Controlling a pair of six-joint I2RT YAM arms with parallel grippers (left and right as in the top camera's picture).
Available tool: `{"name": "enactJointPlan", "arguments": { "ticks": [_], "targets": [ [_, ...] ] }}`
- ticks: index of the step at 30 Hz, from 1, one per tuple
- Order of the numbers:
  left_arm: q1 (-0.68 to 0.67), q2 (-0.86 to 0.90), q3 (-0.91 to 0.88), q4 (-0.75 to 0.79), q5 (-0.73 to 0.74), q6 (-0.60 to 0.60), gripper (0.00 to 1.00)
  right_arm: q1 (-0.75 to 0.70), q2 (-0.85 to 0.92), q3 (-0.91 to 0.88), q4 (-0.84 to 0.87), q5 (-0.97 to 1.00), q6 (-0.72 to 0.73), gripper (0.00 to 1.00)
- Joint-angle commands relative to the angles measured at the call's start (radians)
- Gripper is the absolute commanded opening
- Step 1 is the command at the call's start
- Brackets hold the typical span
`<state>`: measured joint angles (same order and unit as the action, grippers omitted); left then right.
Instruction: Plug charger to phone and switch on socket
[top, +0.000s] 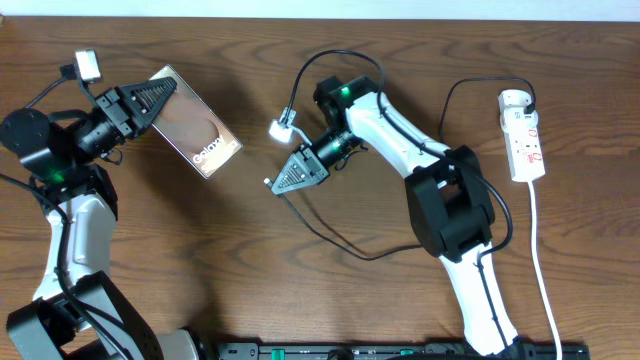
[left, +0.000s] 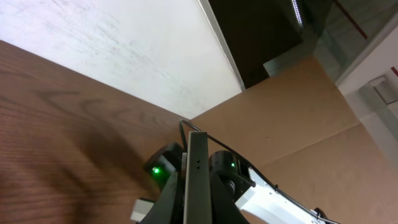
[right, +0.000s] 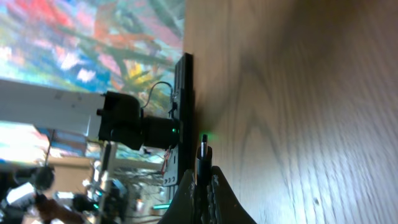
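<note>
My left gripper (top: 163, 93) is shut on the upper-left end of the phone (top: 197, 127), whose brownish face with "Galaxy" lettering faces up. In the left wrist view the phone (left: 198, 177) stands edge-on between the fingers. My right gripper (top: 277, 181) is shut on the charger's black plug tip (top: 268, 183), to the right of the phone and apart from it. In the right wrist view the plug tip (right: 203, 151) sticks out of the shut fingers (right: 202, 182). The black cable (top: 345, 247) trails to the white adapter (top: 514, 99) on the socket (top: 528, 148).
The socket lies at the far right of the wooden table, its white cord (top: 546, 280) running to the front edge. The black cable loops across the table under and around the right arm (top: 455, 200). A black rail (top: 400, 351) lies along the front edge.
</note>
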<state>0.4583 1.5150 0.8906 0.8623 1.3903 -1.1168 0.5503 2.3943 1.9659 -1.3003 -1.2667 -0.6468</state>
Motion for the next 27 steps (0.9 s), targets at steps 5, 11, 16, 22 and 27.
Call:
{"name": "enactJointPlan", "arguments": {
  "ticks": [5,11,16,22,27],
  "targets": [
    [0.003,-0.011,-0.003,0.007,0.009,0.032,0.07,0.036,0.001,-0.004,-0.006,-0.179,-0.145,0.01],
    [0.003,-0.011,-0.003,0.007,-0.007,0.037,0.07,0.036,-0.004,-0.002,-0.002,-0.297,-0.144,0.01],
    [0.003,-0.011,-0.003,0.006,-0.022,0.037,0.07,0.039,-0.023,0.005,-0.002,-0.296,-0.143,0.01],
    [-0.024,-0.011,-0.003,-0.007,-0.045,0.041,0.07,0.043,-0.069,0.024,0.013,-0.296,-0.143,0.01],
    [-0.056,-0.011,-0.003,-0.060,-0.079,0.074,0.07,0.043,-0.101,0.025,0.037,-0.296,-0.143,0.01]
  ]
}}
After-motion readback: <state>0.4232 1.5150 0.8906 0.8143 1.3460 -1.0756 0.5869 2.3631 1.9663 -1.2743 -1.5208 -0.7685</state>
